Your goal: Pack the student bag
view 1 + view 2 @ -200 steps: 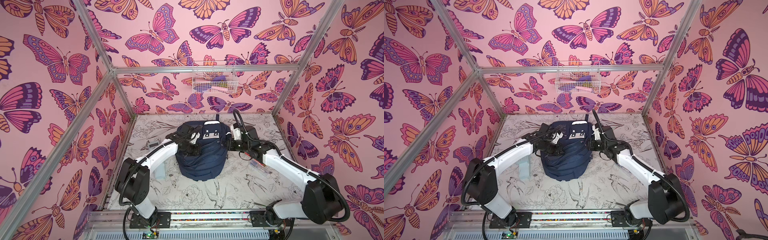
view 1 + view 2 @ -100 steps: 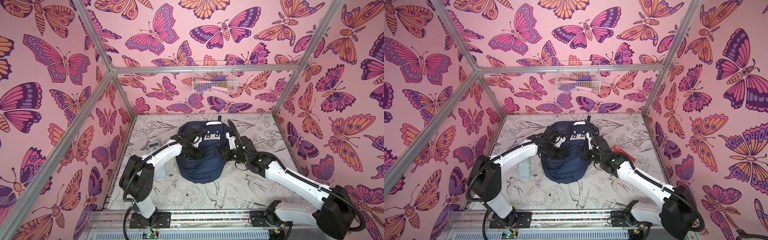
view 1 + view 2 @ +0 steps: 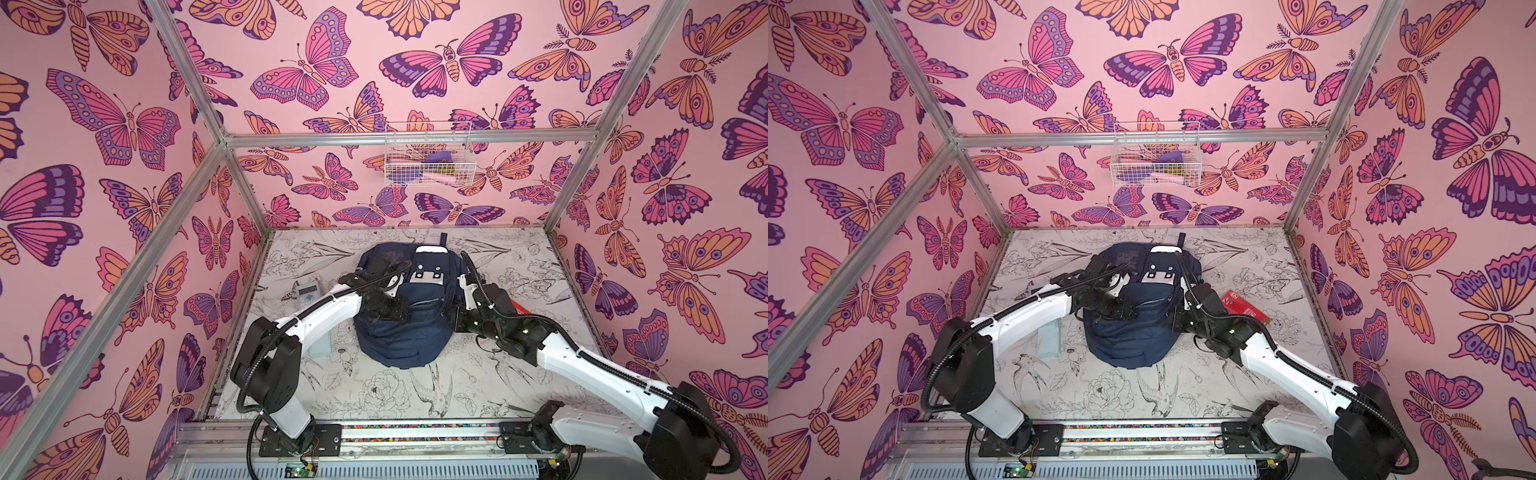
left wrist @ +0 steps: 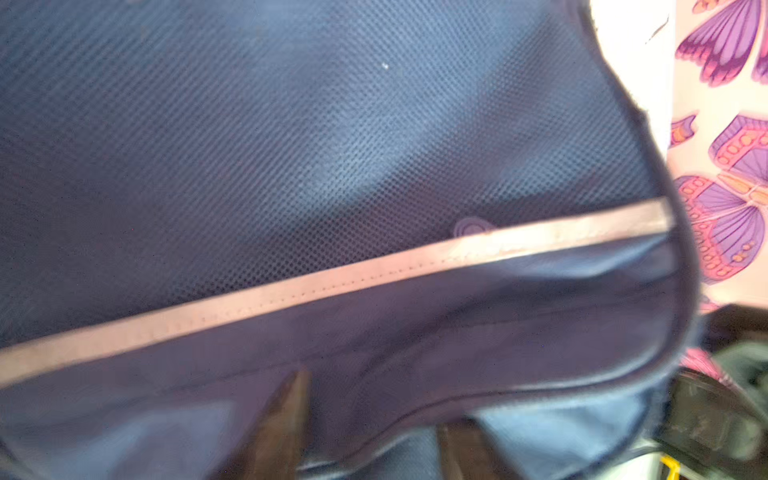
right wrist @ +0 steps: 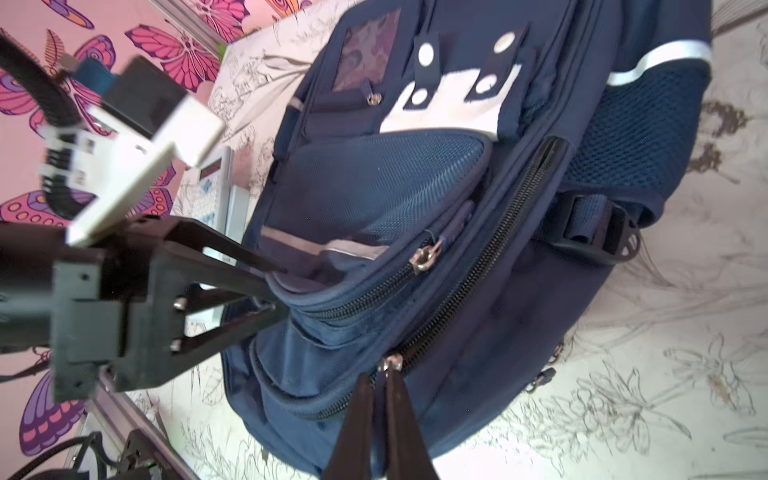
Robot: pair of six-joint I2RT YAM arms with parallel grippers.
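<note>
The student bag [image 3: 415, 332] [image 3: 1133, 336], a navy backpack with a white patch, lies in the middle of the table. My left gripper [image 3: 386, 307] [image 3: 1113, 309] [image 5: 282, 291] is open at the bag's left side. Its two fingers stand apart on either side of a front pocket's edge [image 4: 374, 399], just below a pale stripe [image 4: 332, 278]. My right gripper [image 3: 455, 320] [image 3: 1177, 322] [image 5: 380, 376] is at the bag's right side, shut on the metal zip pull [image 5: 388, 363] of the long zip [image 5: 498, 241].
A grey calculator [image 3: 306, 291] lies left of the bag. A pale blue flat thing [image 3: 322, 347] lies under my left arm. A red book [image 3: 1244, 307] lies right of the bag behind my right arm. A wire basket [image 3: 428, 160] hangs on the back wall.
My left gripper was shut and now stands open at the pocket edge. My right gripper has slid along the bag's right side toward the table's front, still shut.
</note>
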